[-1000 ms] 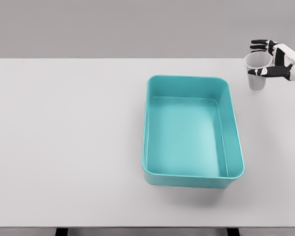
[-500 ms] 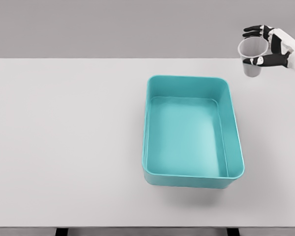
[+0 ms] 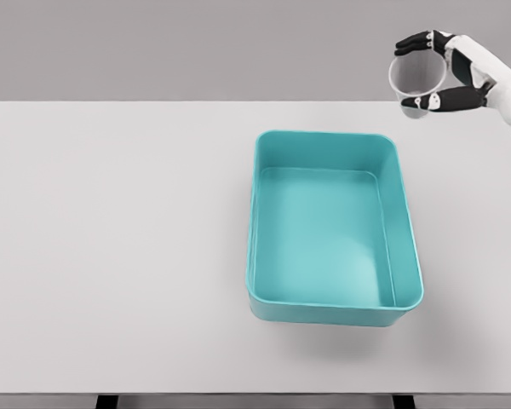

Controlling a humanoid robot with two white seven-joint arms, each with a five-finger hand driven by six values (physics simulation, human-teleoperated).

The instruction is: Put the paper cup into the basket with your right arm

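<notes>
Bench (image 3: 111, 256) surface fills the lower and middle frame, pale and flat, and it carries 1 container: the teal basket (image 3: 407, 230), sitting right of centre with its long axis running from the bottom of the frame toward the top. Its near wall is at lower centre-right, its far wall just above mid-frame. Nothing lies inside it; the teal floor shows bare from wall to wall.

Beyond the basket's far right corner, in the upper right of the frame, the right robot hand (image 3: 447, 77) is clamped on the paper cup (image 3: 416, 81), dark fingers (image 3: 417, 41) curled over the top of the rim and the thumb pressing the lower side. The cup is lifted clear of the bench and tilted, its open mouth turned toward the camera, so its long axis points roughly straight down the frame rather than standing upright.

The relation that matters: the cup hangs above and to the right of the basket's far right corner, outside its outline. The coming move, as I judge it, must carry the cup toward the lower left of the frame until it is over the open interior.

Only 1 arm shows; the left one is out of view.
</notes>
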